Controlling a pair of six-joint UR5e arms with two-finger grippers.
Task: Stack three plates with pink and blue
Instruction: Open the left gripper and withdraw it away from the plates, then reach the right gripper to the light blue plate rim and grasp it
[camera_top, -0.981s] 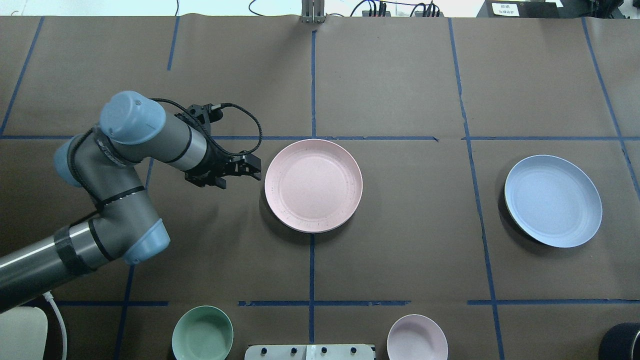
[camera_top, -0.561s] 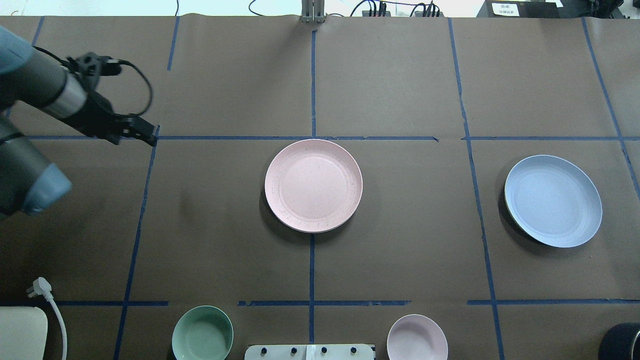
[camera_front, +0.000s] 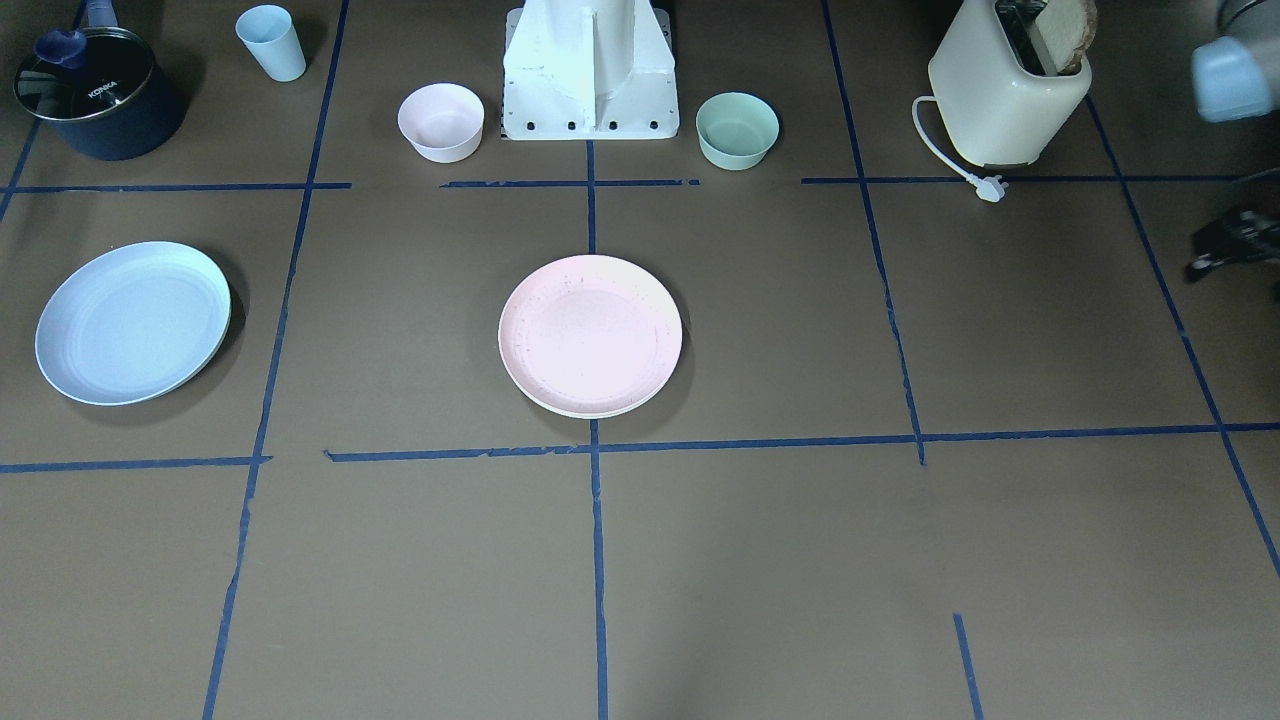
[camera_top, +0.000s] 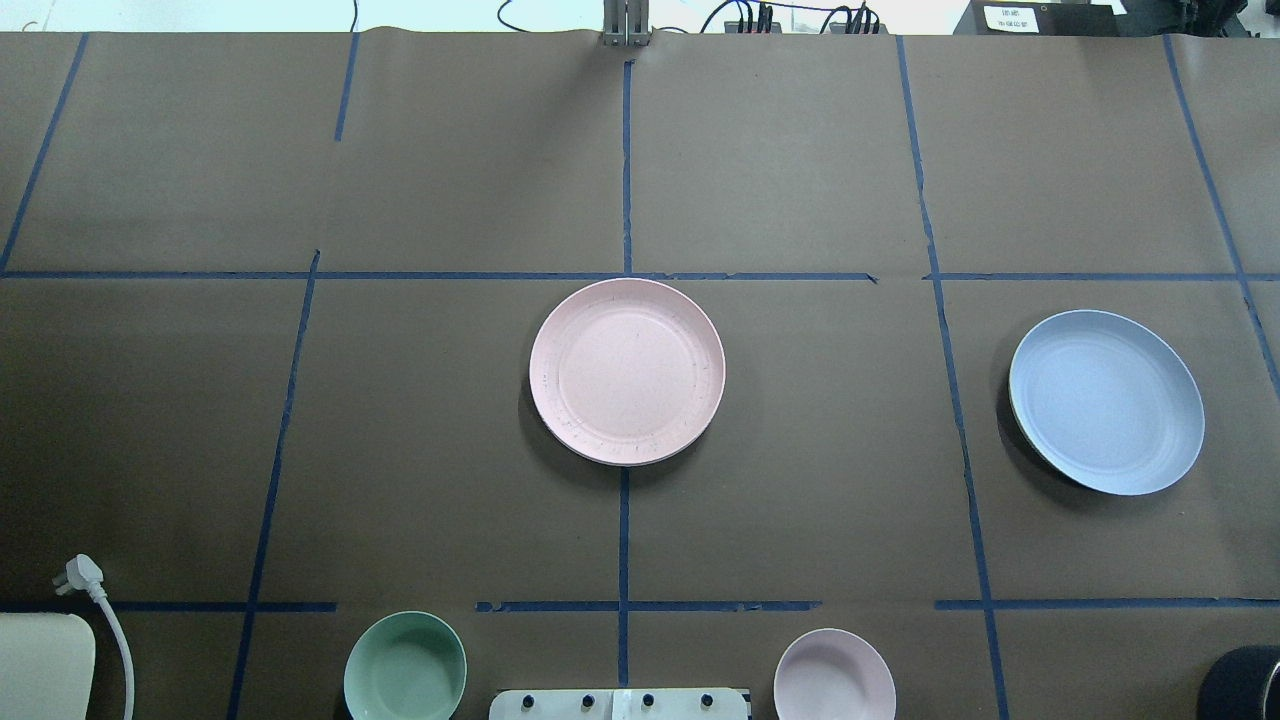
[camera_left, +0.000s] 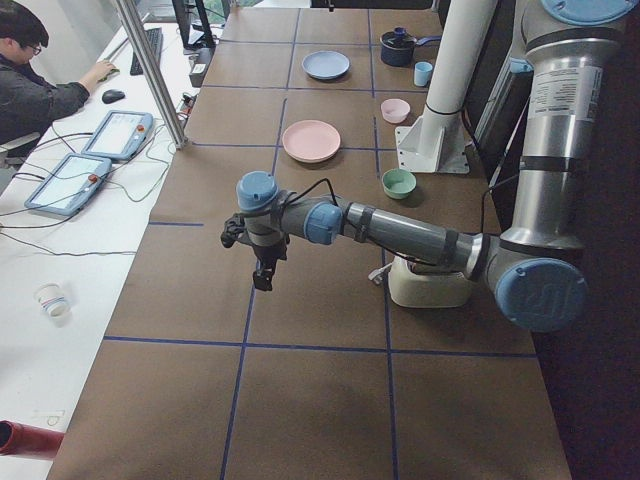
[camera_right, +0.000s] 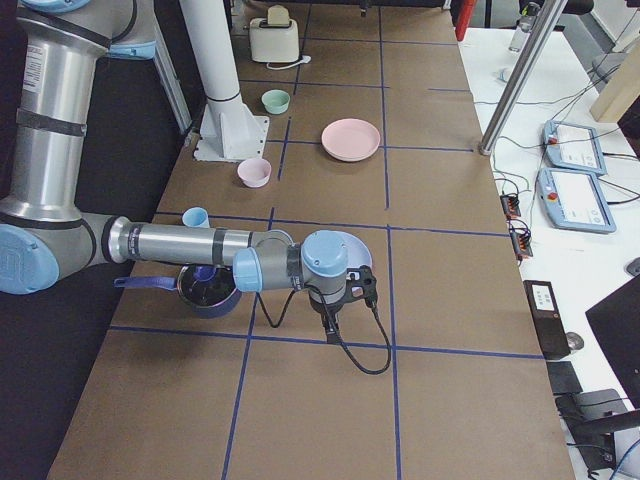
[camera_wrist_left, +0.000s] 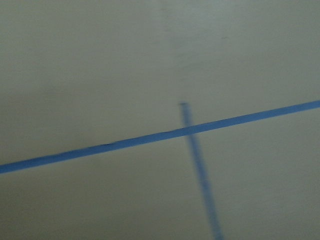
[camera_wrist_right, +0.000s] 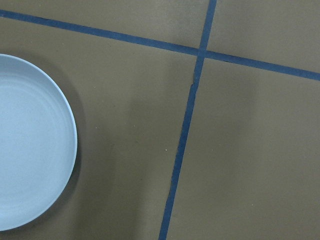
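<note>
The pale pink plate (camera_top: 627, 371) lies at the table's middle. A cream-white rim (camera_front: 590, 411) shows under its edge, so it rests on the cream-white plate. The light blue plate (camera_top: 1106, 401) lies alone at the right, and it also shows in the right wrist view (camera_wrist_right: 30, 145). My left gripper (camera_left: 262, 278) hangs over bare table far to the left of the plates; a dark part of it shows at the front view's edge (camera_front: 1205, 262). My right gripper (camera_right: 330, 325) hovers beside the blue plate's outer side. The left one is open; I cannot tell whether the right one is open or shut.
A mint-green bowl (camera_top: 405, 667) and a small pink bowl (camera_top: 834, 675) stand near the robot base (camera_front: 590, 70). A toaster (camera_front: 1010, 95) with its cord stands on my left; a dark pot (camera_front: 95, 95) and a blue cup (camera_front: 271, 42) stand on my right.
My left arm has drawn back from beside the pink plate, leftward and out of the overhead view. The plates have not moved.
</note>
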